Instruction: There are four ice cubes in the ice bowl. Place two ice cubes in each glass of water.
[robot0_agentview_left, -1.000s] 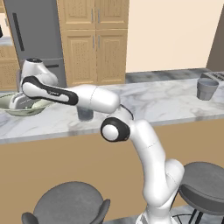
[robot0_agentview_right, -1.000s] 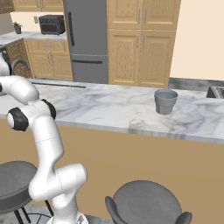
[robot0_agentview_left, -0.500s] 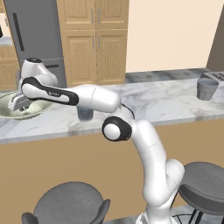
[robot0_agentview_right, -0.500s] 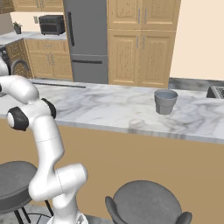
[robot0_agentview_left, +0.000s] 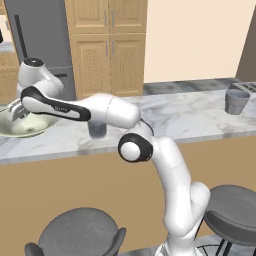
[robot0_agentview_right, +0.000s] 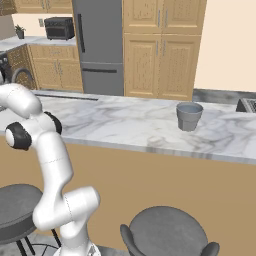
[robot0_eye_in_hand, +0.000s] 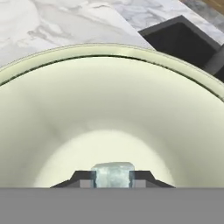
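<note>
In the hand view my gripper (robot0_eye_in_hand: 113, 180) is shut on a small pale blue-white ice cube (robot0_eye_in_hand: 113, 173), held between the two dark fingertips (robot0_eye_in_hand: 84, 178) just above the floor of the yellowish-green ice bowl (robot0_eye_in_hand: 109, 100). From the left base view the bowl (robot0_agentview_left: 22, 127) sits at the counter's far left, with the hand (robot0_agentview_left: 15, 111) reaching down into it. One grey glass of water (robot0_agentview_left: 97, 131) stands just behind the forearm. The other glass (robot0_agentview_left: 236, 101) stands far right on the counter and appears as the glass (robot0_agentview_right: 189, 116) in the right base view.
The marble counter (robot0_agentview_left: 175, 117) runs from left to right between the two glasses. A dark box-like recess (robot0_eye_in_hand: 181, 39) lies just beyond the bowl's rim. Grey stools (robot0_agentview_left: 80, 232) stand below the counter's front edge. Wooden cabinets and a fridge line the back wall.
The hand has risen slightly over the bowl with its jaws staying shut on the ice cube. The glasses have not moved.
</note>
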